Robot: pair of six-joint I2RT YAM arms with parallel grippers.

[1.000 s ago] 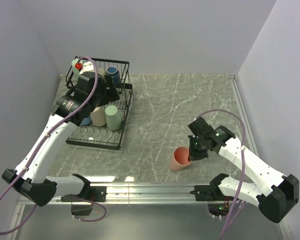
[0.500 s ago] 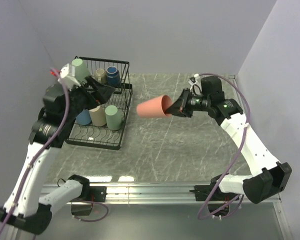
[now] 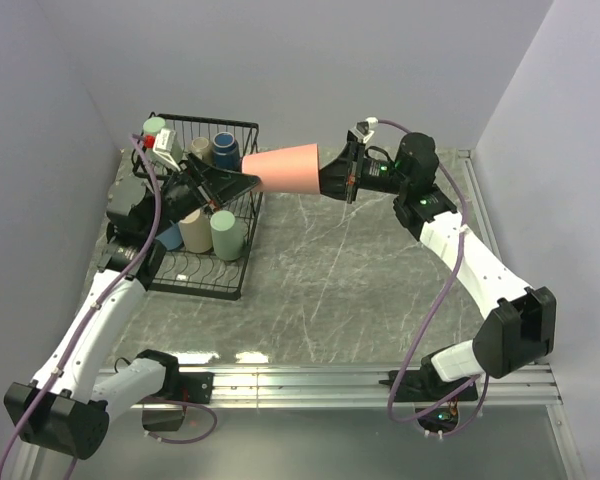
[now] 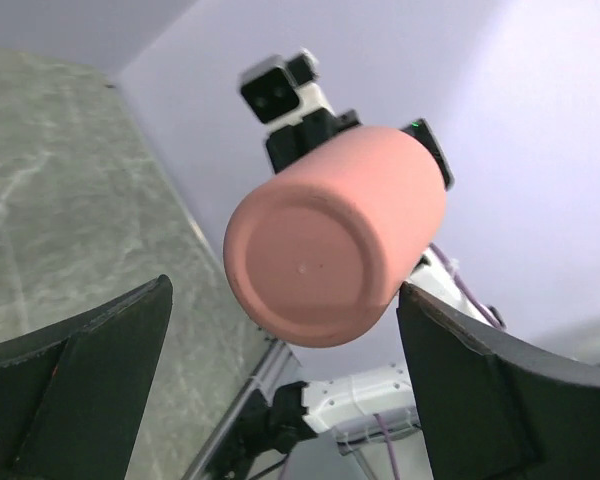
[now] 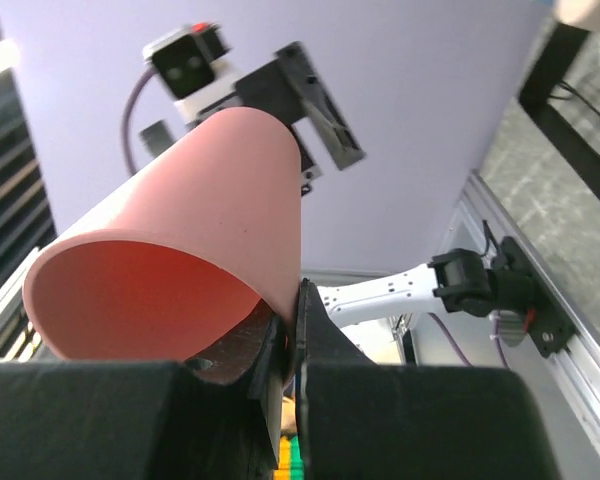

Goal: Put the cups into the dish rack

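Shifted left since half a second ago: the salmon cup (image 3: 285, 168) is now being held level in mid-air just beside the dish rack (image 3: 195, 290), with its base pointed toward the rack. Its rim is being pinched by the right gripper (image 3: 327, 180), one finger inside and one outside. The base is being flanked by the left gripper (image 3: 235, 187), jaws spread wide and clear of it. A pale green cup (image 3: 226, 233), a beige cup (image 3: 196, 232) and a dark-blue cup (image 3: 226, 150) are being held in the rack.
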